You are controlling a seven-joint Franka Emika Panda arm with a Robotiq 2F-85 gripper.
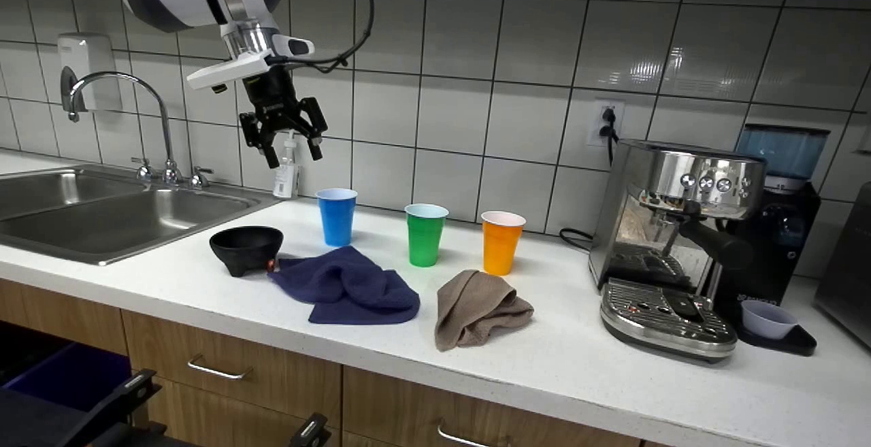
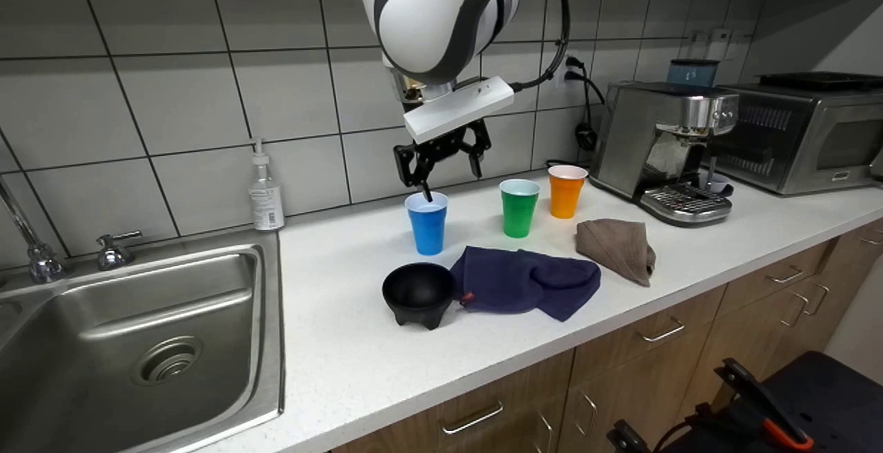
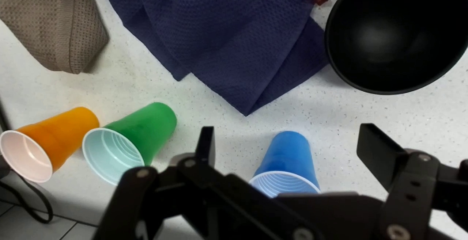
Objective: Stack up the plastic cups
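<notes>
Three plastic cups stand upright and apart on the counter: blue (image 1: pixel 336 221), green (image 1: pixel 425 239) and orange (image 1: pixel 502 248). The blue cup (image 2: pixel 427 227) is nearest the sink, the green cup (image 2: pixel 518 212) is in the middle and the orange cup (image 2: pixel 566 196) is toward the coffee machine. My gripper (image 1: pixel 294 156) hangs in the air above the counter at the blue cup's end of the row, jaws wide apart and holding nothing. In the wrist view the blue cup (image 3: pixel 290 154) appears between the fingers, lower down; the gripper body covers part of its rim.
A black bowl (image 2: pixel 419 291) sits in front of the blue cup. Beside it lie a crumpled navy towel (image 1: pixel 347 287) and a brown cloth (image 1: pixel 476 311). The sink (image 2: pixel 272 343), soap bottle (image 2: pixel 265 194), tiled back wall (image 1: pixel 452 113) and coffee machine (image 1: pixel 667 229) surround the area.
</notes>
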